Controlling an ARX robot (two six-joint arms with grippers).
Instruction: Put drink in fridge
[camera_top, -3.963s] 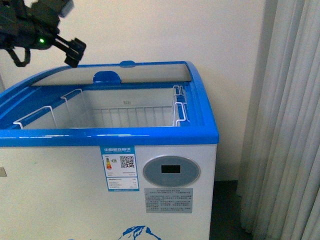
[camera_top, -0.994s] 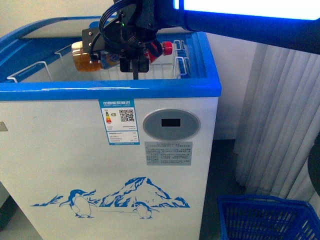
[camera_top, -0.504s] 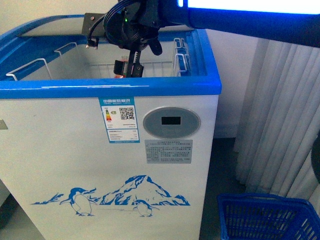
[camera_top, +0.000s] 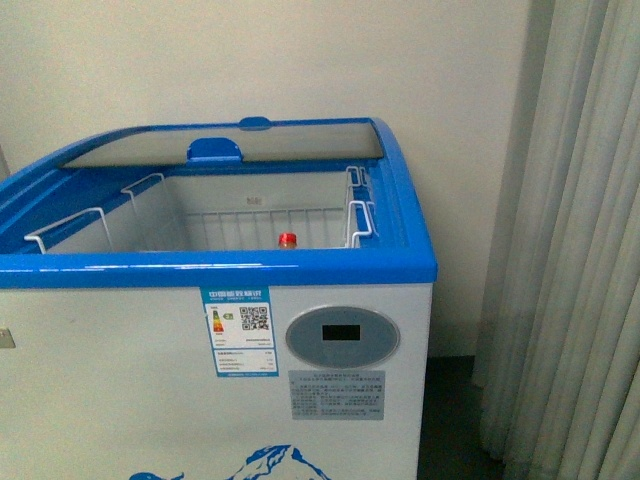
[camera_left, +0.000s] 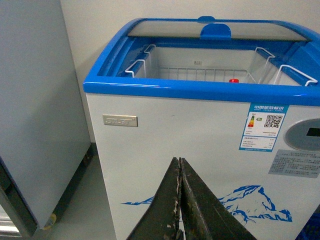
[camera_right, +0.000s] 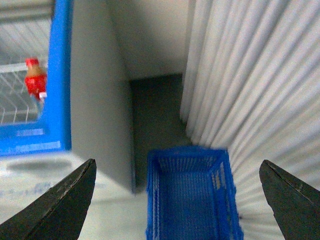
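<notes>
1. The drink (camera_top: 287, 240) stands upright inside the fridge (camera_top: 330, 265), only its red cap peeking over the near rim
2. Right end effector (camera_right: 177, 192) gapes wide, empty, off to the fridge's right above a blue basket (camera_right: 192, 197)
3. Left end effector (camera_left: 179, 200) is pinched closed, empty, low before the fridge front

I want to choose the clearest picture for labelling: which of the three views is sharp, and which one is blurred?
Front view: sharp, even light, the red cap of the drink readable inside the fridge. Left wrist view: also fairly sharp, the label text legible, the shut left gripper dark. Right wrist view: soft and blurred throughout, the basket and curtain smeared.
</notes>
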